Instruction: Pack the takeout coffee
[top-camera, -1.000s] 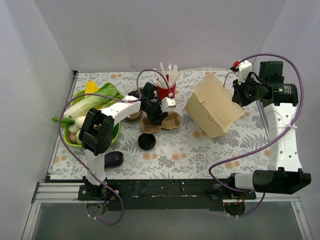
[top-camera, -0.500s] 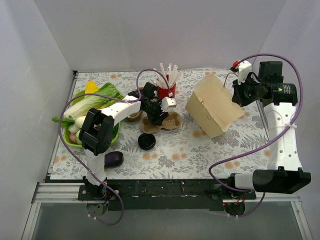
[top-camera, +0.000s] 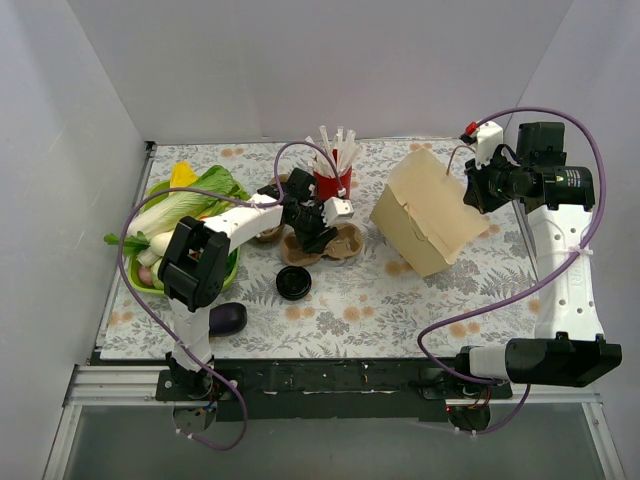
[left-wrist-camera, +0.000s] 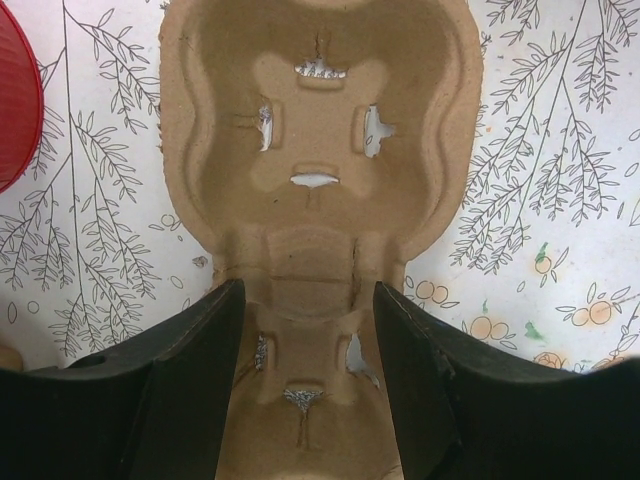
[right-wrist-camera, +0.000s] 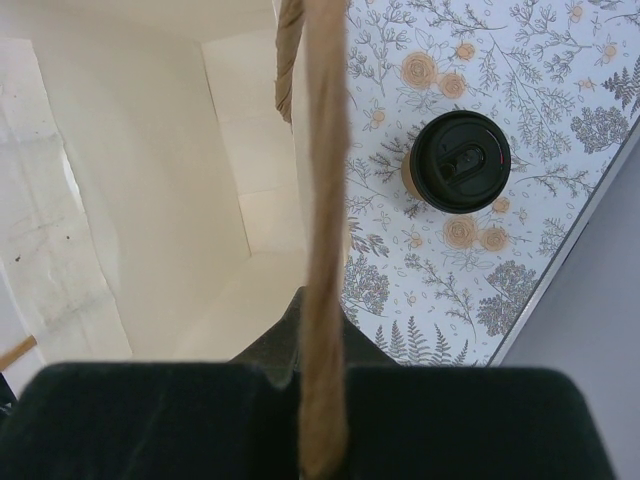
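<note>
L gripper (left-wrist-camera: 308, 300) hangs w/ jaws apart, straddling the carrier (left-wrist-camera: 318, 130) at its waist, nothing held. Looks like the carrier-grab step; coffee not yet packed. Next prob. calls for closing square on that ridge w/o crushing the pulp. Coffee (top-camera: 293, 283): small tan cup, black lid, upright on table (top-camera: 400, 300) just in front of carrier, untouched. R gripper (right-wrist-camera: 300, 385) pinches bag (right-wrist-camera: 150, 200) rim, mouth open twd gripper.

Pulp cup carrier (left-wrist-camera: 318, 190) straddled by spread pincer (left-wrist-camera: 310, 292), red cup (left-wrist-camera: 14, 110) at left edge

Carrier (left-wrist-camera: 320, 150) partly behind left end effector (left-wrist-camera: 310, 292)
</note>
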